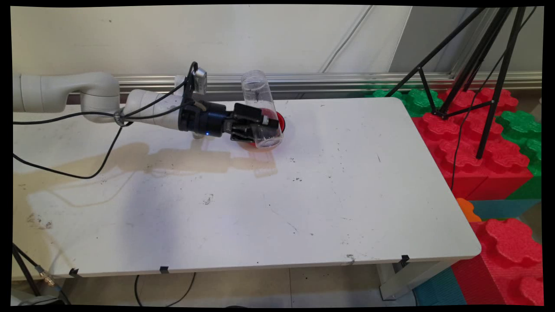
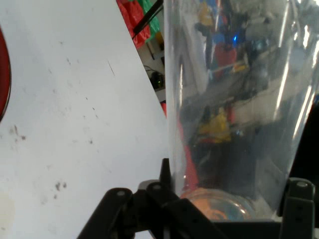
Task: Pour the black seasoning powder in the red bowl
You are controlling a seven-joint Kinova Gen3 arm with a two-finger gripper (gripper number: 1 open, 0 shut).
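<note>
Item: black two-finger gripper (image 1: pixel 259 126), reaching in level from the left over the far half of the white table (image 1: pixel 338 190), fingers closed about the lower body of a clear plastic cup (image 1: pixel 261 110) and holding it clear through the wall, so the contents of the room show distorted behind it in the hand view. Cup (image 2: pixel 234 114): transparent, tall, gripped near one end and tilted, the upper end leaning toward the wall, the lower end hanging low over a red dish (image 1: pixel 279 122); which end is the mouth cannot be told. Tilt appears to follow from the sideways wrist, the fingers taking the cup across its width. Red dish: round, shallow, on the table just behind and under the cup, mostly hidden by gripper and cup; only a dark red rim arc (image 2: pixel 4 74) shows at the hand view's left edge. Whether cup and dish touch cannot be told. Table: scuffed, stained tan near the arm's shadow. Beyond its right edge: black tripod (image 1: pixel 472 65) standing on red and green foam blocks (image 1: pixel 477 147)
</note>
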